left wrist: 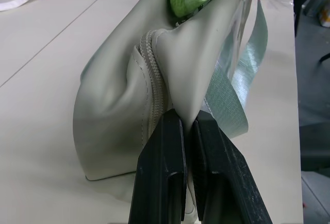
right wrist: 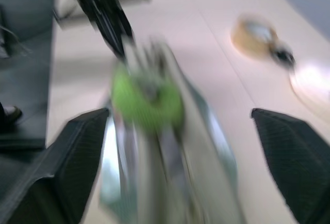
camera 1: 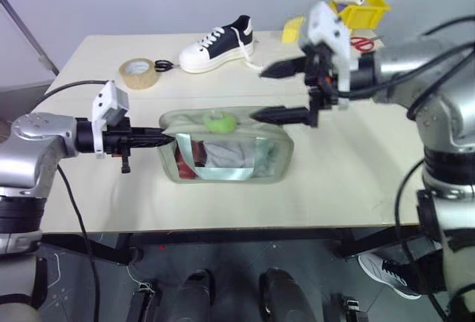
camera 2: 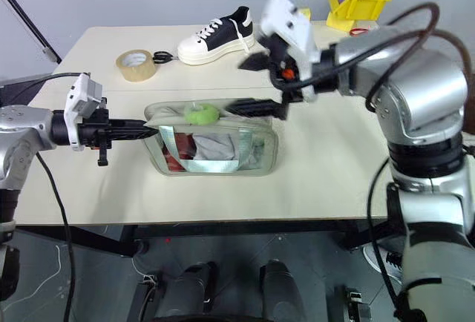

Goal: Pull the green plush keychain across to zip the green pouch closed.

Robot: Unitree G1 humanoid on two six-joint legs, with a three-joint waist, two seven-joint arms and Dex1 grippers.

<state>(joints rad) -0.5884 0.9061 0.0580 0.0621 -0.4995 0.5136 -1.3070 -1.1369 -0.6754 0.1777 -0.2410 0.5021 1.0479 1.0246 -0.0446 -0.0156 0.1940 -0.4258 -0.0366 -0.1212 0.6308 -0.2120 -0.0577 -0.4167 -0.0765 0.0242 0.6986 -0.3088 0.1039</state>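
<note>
1. The green pouch [camera 1: 226, 148] lay on the table [camera 1: 349, 181], clear window toward the robot, near the front edge.
2. The left gripper [camera 1: 165, 139] was pressed together on the pouch's left end, pinching the fabric beside the zipper [left wrist: 154, 87] and anchoring it.
3. The green plush keychain [camera 1: 220, 122] sat on the pouch's top, a little left of the middle, touched by nothing.
4. The right gripper [camera 1: 267, 93] hung above the pouch's right half with its fingers spread wide, one tip just beside the charm, holding nothing.
5. Judgement: the anchoring was done; grasping the charm and pulling it across remained. How much zipper stood open could not be told.
</note>
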